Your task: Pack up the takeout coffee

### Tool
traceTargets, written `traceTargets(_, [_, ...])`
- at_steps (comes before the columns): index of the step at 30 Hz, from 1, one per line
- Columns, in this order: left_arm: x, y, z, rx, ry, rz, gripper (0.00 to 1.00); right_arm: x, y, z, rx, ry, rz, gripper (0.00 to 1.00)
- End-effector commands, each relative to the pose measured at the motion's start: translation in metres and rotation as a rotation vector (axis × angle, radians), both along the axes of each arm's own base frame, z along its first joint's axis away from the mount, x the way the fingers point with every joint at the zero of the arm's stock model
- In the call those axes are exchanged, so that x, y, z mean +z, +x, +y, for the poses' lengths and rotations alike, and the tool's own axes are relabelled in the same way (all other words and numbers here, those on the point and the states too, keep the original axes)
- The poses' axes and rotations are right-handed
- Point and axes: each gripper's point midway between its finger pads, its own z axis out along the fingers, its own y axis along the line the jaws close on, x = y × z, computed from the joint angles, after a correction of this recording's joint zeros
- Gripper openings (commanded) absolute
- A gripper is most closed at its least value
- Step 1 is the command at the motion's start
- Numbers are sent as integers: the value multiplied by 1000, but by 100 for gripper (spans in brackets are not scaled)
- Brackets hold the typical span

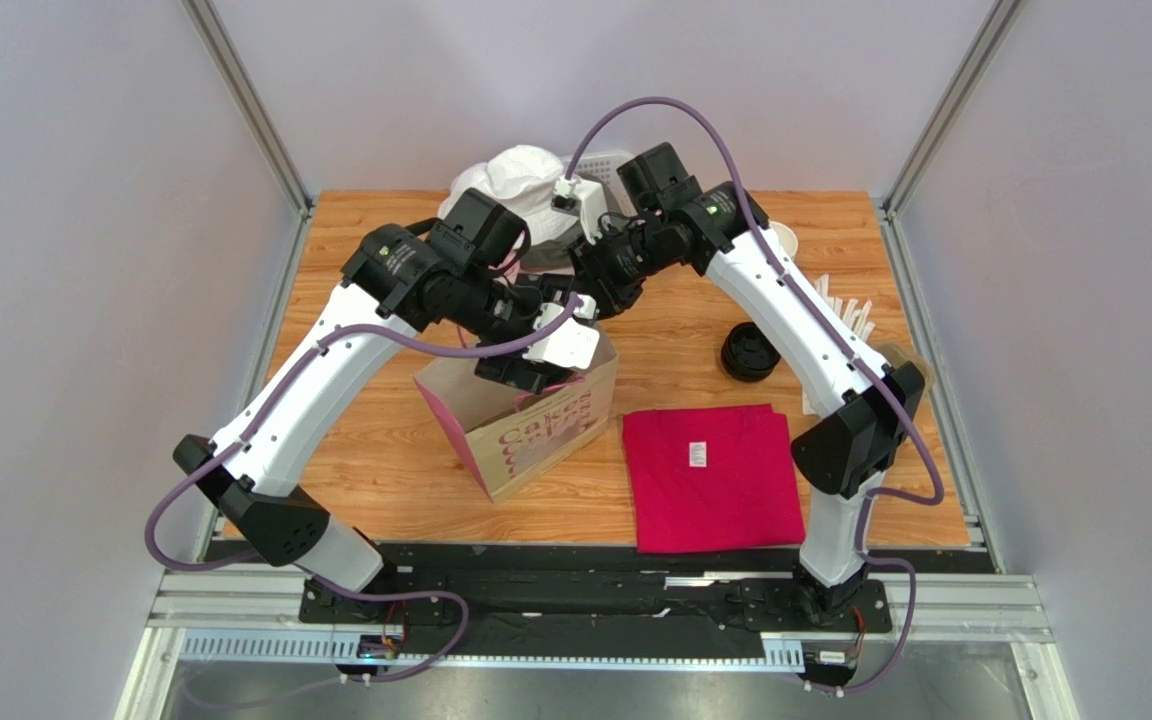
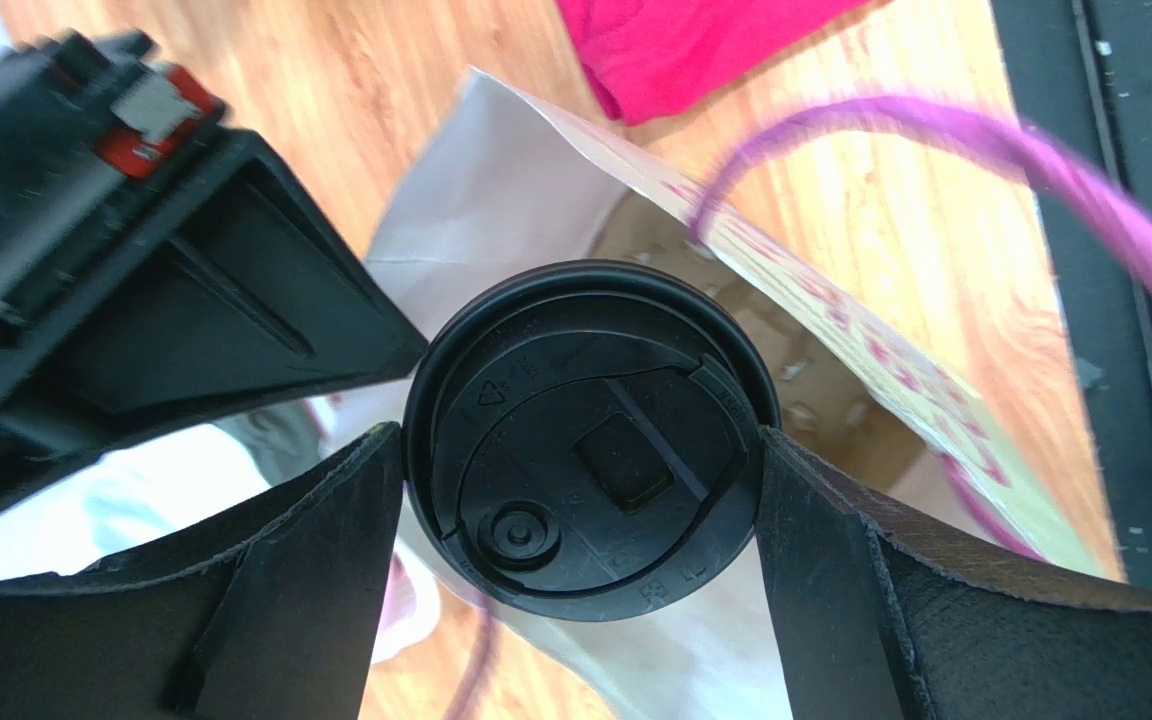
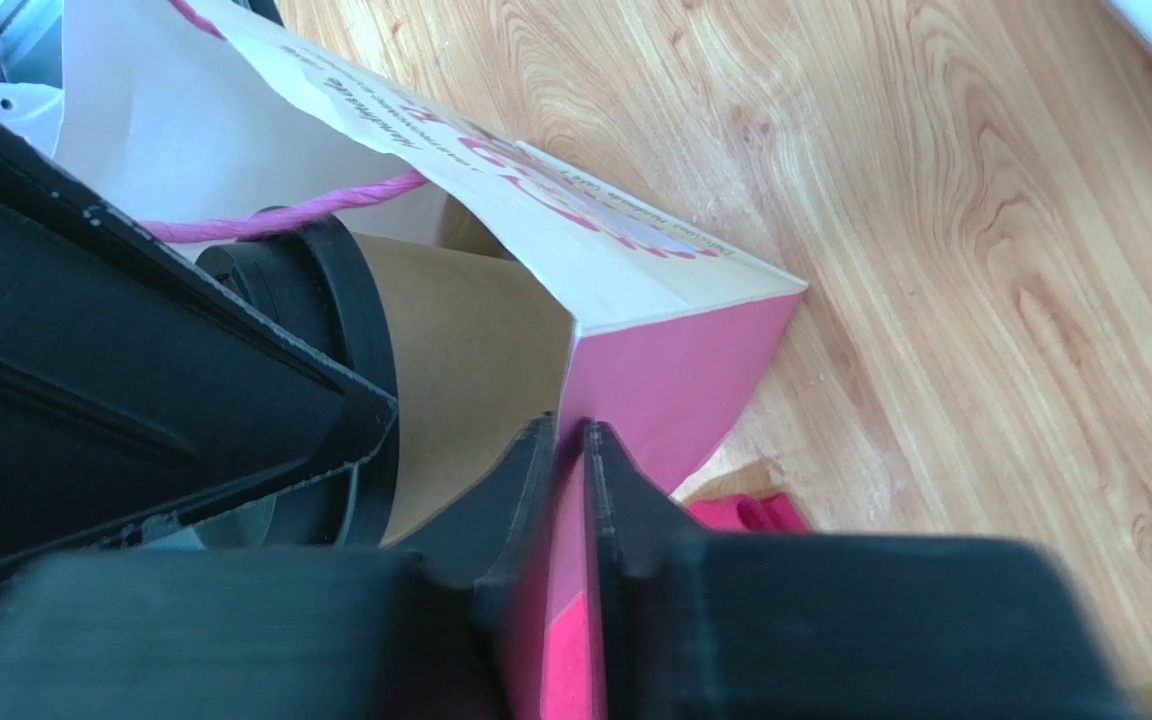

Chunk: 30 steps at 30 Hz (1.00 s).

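— Wooden table (image 1: 590, 488), fine. Where's the takeout coffee (image 2: 582, 480)?
— In the open mouth of the paper bag (image 1: 537, 428), its tan wall just inside the bag's pink side.
— Held?
— Yes. The left gripper (image 2: 582, 443) grasps it, one finger touching each side of its lid.
— And the right gripper (image 3: 570, 450)?
— Pinched onto the bag's pink side wall. A magenta cloth (image 1: 713, 477) lies just right of the bag.

Pink script on the paper bag (image 1: 530, 435) reads "Cakes".
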Motion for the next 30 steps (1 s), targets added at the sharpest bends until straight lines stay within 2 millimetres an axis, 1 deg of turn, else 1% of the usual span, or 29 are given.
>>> traceTargets(1, [-1, -37, 19, -91, 76, 96, 24, 23, 0, 12, 38, 74, -53, 7])
traceTargets(4, [-1, -36, 18, -113, 84, 83, 24, 24, -2, 14, 45, 76, -54, 0])
traceTargets(9, [8, -35, 19, -127, 81, 51, 24, 19, 4, 13, 18, 53, -59, 0])
traceTargets(11, [12, -35, 22, -109, 89, 47, 24, 17, 9, 9, -18, 34, -60, 0])
traceTargets(16, [19, -38, 33, -40, 99, 38, 24, 17, 15, 0, -80, 16, -58, 0])
traceTargets(17, [22, -40, 35, -32, 92, 34, 24, 14, 17, -2, -95, 8, -53, 0])
traceTargets(21, [30, -43, 41, 11, 80, 26, 24, 11, 12, -7, -120, -4, -23, 0])
traceTargets(25, [28, -53, 50, 43, 84, 52, 24, 4, 3, -16, -138, -43, 16, 0])
traceTargets(26, [20, -55, 52, 46, 101, 71, 24, 2, 3, -18, -144, -52, 26, 2])
traceTargets(28, [19, -56, 54, 53, 90, 54, 24, 0, 0, -20, -148, -60, 53, 2])
traceTargets(29, [10, -56, 55, 56, 105, 67, 24, -1, -1, -21, -151, -56, 71, 2])
traceTargets(30, [7, -56, 56, 58, 110, 67, 24, -2, -2, -22, -154, -56, 79, 1])
